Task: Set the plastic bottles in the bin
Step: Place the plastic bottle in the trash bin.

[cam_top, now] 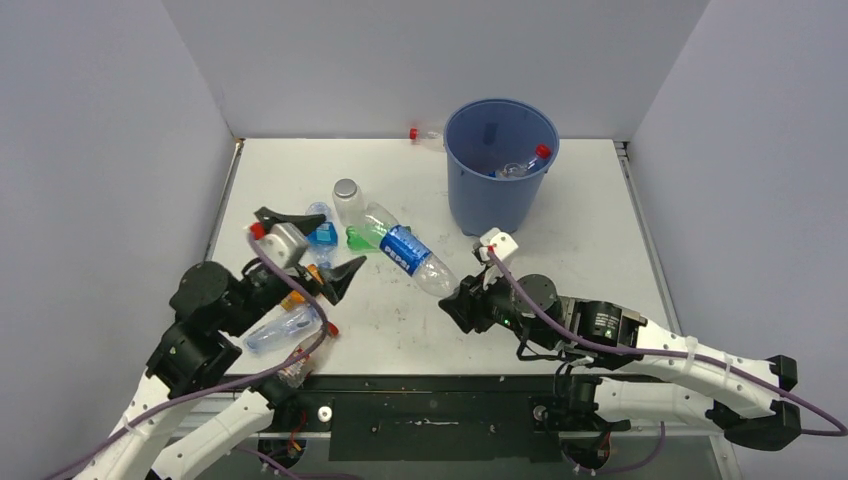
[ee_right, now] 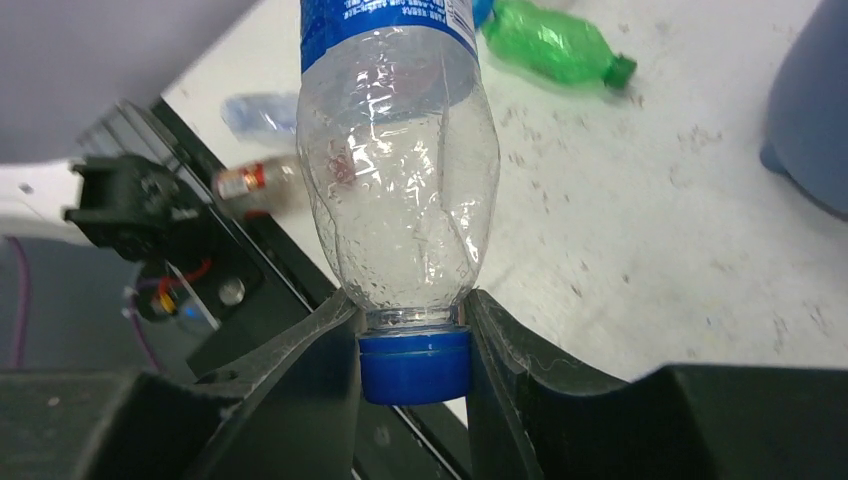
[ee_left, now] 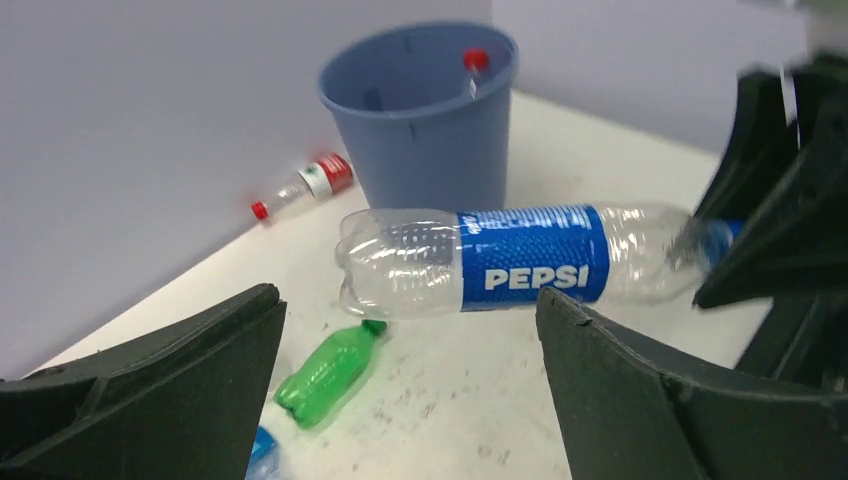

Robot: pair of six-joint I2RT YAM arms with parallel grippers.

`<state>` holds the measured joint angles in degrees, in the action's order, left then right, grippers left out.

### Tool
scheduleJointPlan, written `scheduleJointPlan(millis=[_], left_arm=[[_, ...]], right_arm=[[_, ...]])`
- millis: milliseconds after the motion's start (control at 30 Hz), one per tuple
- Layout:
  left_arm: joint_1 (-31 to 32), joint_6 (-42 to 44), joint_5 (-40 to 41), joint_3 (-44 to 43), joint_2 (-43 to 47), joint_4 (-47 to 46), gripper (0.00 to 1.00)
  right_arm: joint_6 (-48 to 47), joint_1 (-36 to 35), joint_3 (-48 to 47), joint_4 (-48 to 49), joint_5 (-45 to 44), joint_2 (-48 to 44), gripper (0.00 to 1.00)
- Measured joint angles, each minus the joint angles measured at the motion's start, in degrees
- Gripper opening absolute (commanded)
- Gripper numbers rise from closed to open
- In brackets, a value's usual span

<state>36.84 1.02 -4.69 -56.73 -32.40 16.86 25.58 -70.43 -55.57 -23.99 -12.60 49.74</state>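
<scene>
My right gripper [cam_top: 455, 297] [ee_right: 414, 350] is shut on the blue cap and neck of a clear Pepsi bottle [cam_top: 410, 252] [ee_right: 395, 200] [ee_left: 520, 258], which lies roughly level, pointing toward the left arm. My left gripper [cam_top: 318, 248] [ee_left: 410, 380] is open and empty, facing that bottle's base. A green bottle [cam_top: 362, 238] [ee_left: 325, 370] [ee_right: 555, 45] lies on the table under the Pepsi bottle's base. The blue bin [cam_top: 470, 190] [ee_left: 420, 140] stands at the back with a red-capped bottle [cam_top: 525, 165] inside.
A red-capped bottle [cam_top: 425, 135] [ee_left: 305, 185] lies left of the bin by the back wall. A clear upright bottle [cam_top: 347, 195] and a blue-labelled one [cam_top: 322, 235] are near the left gripper. A clear bottle [cam_top: 280, 328] lies by the left arm near the front edge.
</scene>
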Motion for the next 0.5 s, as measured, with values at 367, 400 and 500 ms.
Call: scheduleJointPlan(millis=[367,400,500], left_arm=[[20.11,35.69,2.32,-4.44,-11.45,19.56,0.96],[22.6,37.75,4.55,-4.85,-12.83,20.04,0.96],[28.89,43.47,10.71,-4.87,-16.15,20.76,0.96]], right_arm=[[-1.25,0.0,-7.28,-21.64,3.85,4.7,0.05],[-1.44,0.0,-8.2,-22.18,4.02,5.09,0.05],[-2.23,0.0,-10.6,-23.21,4.57,6.16,0.05]])
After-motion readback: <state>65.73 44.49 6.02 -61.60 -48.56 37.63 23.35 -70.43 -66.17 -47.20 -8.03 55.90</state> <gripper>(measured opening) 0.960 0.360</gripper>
